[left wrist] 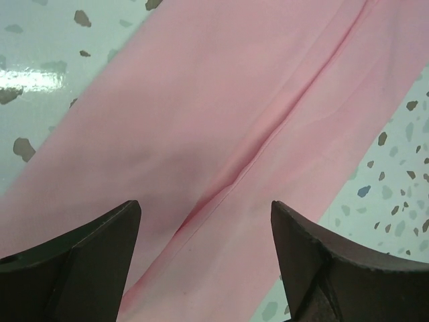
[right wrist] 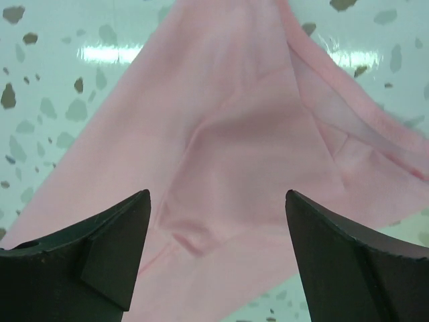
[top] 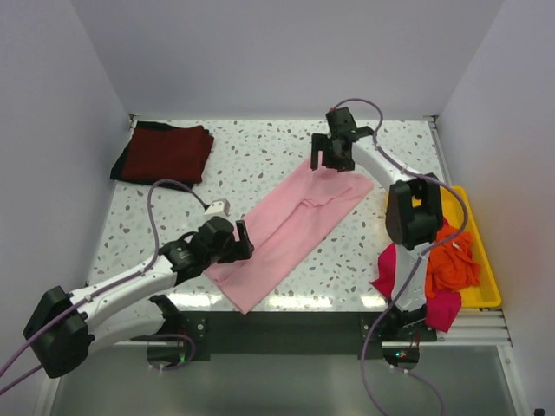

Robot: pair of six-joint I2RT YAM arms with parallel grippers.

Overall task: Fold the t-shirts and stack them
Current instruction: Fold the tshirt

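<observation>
Top external shows the long pale pink cotton t-shirt lying diagonally, left gripper over its near end, right gripper over its far end, both spread wide and empty.

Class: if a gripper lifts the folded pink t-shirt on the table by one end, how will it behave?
Probably floppy: the pink t-shirt lies flat with soft creases, so it would drape and sag. Likely light, being thin cloth. It may slide on the glossy table.
</observation>
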